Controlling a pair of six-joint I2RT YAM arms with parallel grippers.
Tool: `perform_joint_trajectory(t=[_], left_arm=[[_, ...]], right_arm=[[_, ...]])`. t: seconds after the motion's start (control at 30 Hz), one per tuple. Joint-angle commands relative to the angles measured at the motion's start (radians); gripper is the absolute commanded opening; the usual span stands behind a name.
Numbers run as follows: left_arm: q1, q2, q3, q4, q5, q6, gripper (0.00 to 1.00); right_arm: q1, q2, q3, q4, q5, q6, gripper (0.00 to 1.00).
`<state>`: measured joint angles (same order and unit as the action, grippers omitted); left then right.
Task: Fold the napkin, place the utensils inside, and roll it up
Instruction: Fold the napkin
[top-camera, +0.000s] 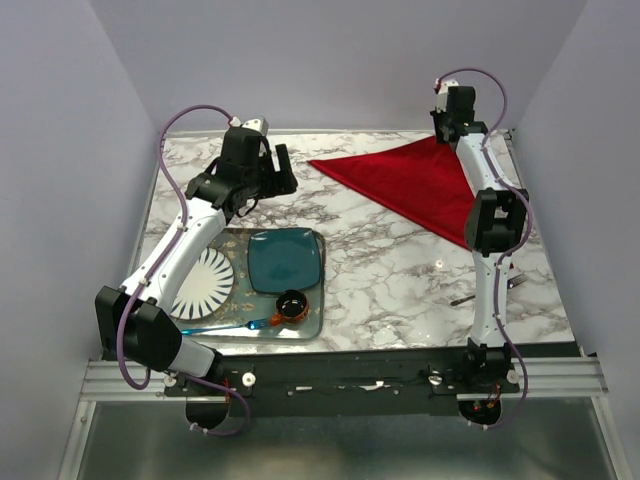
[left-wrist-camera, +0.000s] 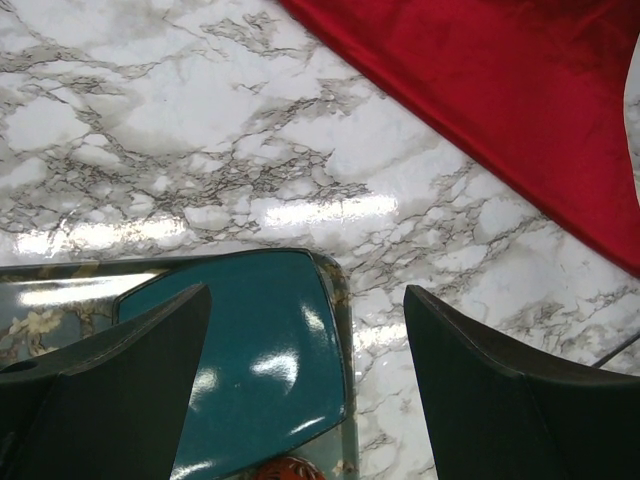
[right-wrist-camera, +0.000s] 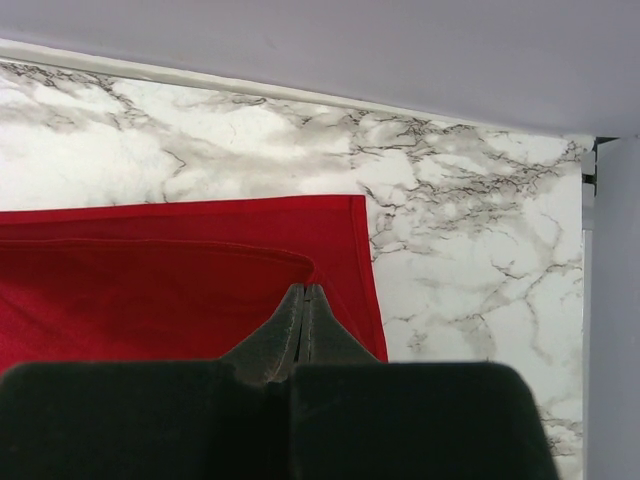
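Left gripper (left-wrist-camera: 305, 298): jaws spread wide and holding nothing. It hovers over bare marble between the tray and the napkin's long edge.
Tray (top-camera: 312, 330): sits near left and carries a white ribbed plate (top-camera: 203, 283), a teal square plate (top-camera: 285, 258), a small dark cup (top-camera: 291, 304) and a blue plastic utensil (top-camera: 225, 326). None of it belongs to this step.
Napkin (top-camera: 410, 183): bright red, plain and soft-looking. It lies flat at the far right of the table (top-camera: 380, 270) as a triangle of two layers. Near the far right corner the upper layer sits a little back from the lower one's edge.
Right gripper (right-wrist-camera: 304, 292): jaws pressed together at that far right corner, apparently nipping the upper layer's corner.
Step in hand: probably finishing the fold. The pinched corner should be brought square onto the lower corner and let go only once the cloth lies flat. The gripper should then lift straight up so that the layer is not dragged.
Fork (top-camera: 462, 299): lies near right on the marble, partly hidden behind the right arm and well apart from the napkin.
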<state>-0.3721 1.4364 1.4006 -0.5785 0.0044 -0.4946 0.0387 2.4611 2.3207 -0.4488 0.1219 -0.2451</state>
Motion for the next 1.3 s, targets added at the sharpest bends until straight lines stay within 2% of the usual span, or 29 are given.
perform_joint_trajectory(t=[0.0,0.4,0.63,0.67,0.73,0.77,0.8,0.9,0.97,1.0,1.07,1.1,1.17,1.23,1.27], left_arm=[[0.009,-0.001,0.029,0.003,0.026,-0.004,0.87],[0.013,-0.004,0.029,0.006,0.032,-0.012,0.87],[0.012,-0.001,0.011,0.019,0.040,-0.021,0.87],[0.012,0.001,0.009,0.022,0.043,-0.024,0.87],[0.013,0.013,0.003,0.040,0.063,-0.027,0.87],[0.013,0.019,0.001,0.049,0.066,-0.028,0.87],[0.012,0.039,-0.003,0.061,0.086,-0.033,0.87],[0.013,0.111,0.011,0.138,0.140,-0.068,0.87],[0.015,0.153,-0.006,0.282,0.225,-0.131,0.84],[0.015,0.200,-0.018,0.333,0.241,-0.159,0.83],[0.016,0.261,-0.014,0.504,0.302,-0.235,0.80],[0.016,0.338,0.018,0.549,0.313,-0.263,0.77],[0.013,0.427,0.076,0.662,0.366,-0.312,0.67],[0.006,0.545,0.168,0.736,0.346,-0.361,0.51],[-0.001,0.580,0.191,0.781,0.338,-0.372,0.50]], right_arm=[[-0.011,0.038,0.039,0.027,0.027,-0.013,0.01],[-0.016,0.062,0.068,0.036,0.001,-0.016,0.01],[-0.014,0.101,0.088,0.045,0.016,-0.023,0.10],[-0.014,0.107,0.089,0.047,0.025,-0.025,0.19],[-0.014,0.110,0.097,0.058,0.079,-0.020,0.30],[-0.016,0.119,0.109,0.058,0.106,-0.022,0.47],[-0.014,0.122,0.123,0.053,0.134,-0.022,0.55],[-0.013,0.081,0.146,0.039,0.215,-0.031,0.69],[-0.013,0.035,0.161,-0.025,0.219,0.022,0.73],[-0.014,0.006,0.149,-0.115,0.217,0.121,0.74],[-0.014,-0.135,0.050,-0.166,0.178,0.235,0.74],[-0.014,-0.186,-0.104,-0.169,0.150,0.347,0.74],[-0.016,-0.324,-0.242,-0.143,0.038,0.400,0.74],[-0.014,-0.378,-0.369,-0.145,0.031,0.438,0.73],[-0.014,-0.420,-0.407,-0.151,0.024,0.447,0.73]])
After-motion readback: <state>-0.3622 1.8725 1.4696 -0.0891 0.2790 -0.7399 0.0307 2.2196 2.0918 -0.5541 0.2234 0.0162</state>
